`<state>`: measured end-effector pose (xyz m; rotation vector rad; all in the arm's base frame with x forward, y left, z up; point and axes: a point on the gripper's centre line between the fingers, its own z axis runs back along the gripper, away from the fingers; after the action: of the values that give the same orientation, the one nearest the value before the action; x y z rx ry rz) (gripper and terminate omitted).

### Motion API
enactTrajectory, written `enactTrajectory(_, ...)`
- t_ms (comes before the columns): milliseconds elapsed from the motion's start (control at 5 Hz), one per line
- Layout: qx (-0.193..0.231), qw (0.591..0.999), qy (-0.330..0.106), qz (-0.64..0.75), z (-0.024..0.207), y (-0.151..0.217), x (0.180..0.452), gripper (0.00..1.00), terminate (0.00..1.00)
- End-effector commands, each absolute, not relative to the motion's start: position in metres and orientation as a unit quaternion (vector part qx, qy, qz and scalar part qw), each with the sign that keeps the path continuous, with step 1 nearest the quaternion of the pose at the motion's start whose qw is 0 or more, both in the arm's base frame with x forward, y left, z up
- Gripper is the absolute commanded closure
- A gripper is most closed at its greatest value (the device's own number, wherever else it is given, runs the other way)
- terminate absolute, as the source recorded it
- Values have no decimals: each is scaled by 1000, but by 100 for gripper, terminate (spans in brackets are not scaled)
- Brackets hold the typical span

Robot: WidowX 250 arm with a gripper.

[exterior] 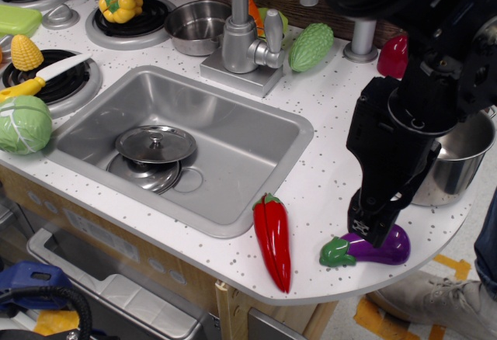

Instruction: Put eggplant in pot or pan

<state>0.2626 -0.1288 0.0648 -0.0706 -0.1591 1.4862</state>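
Observation:
The purple eggplant [388, 249] with a green cap lies on the white counter near the front right edge. My black gripper [370, 227] comes down from the upper right and its tip sits right over the eggplant's middle, hiding part of it. I cannot tell whether the jaws are open or shut, or whether they touch the eggplant. The shiny steel pot [460, 154] stands at the right edge, behind the gripper and partly hidden by the arm.
A long red chili pepper [273, 241] lies left of the eggplant. The sink [233, 130] holds a steel lid [155, 144]. A faucet [241, 41], a green vegetable [311, 46], a small steel bowl [194, 26] and stove burners with toy food stand behind.

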Motion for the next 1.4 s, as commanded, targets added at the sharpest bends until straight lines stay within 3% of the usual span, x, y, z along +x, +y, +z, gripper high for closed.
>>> enactTrajectory(0,-55,665,-86,739,67,-129,274,0,0)
enactTrajectory(600,-61,599,-105,792,41,-133,278,0,0)
enactTrajectory(1200,-78,591,-78,799,13,-131,272,0,0)
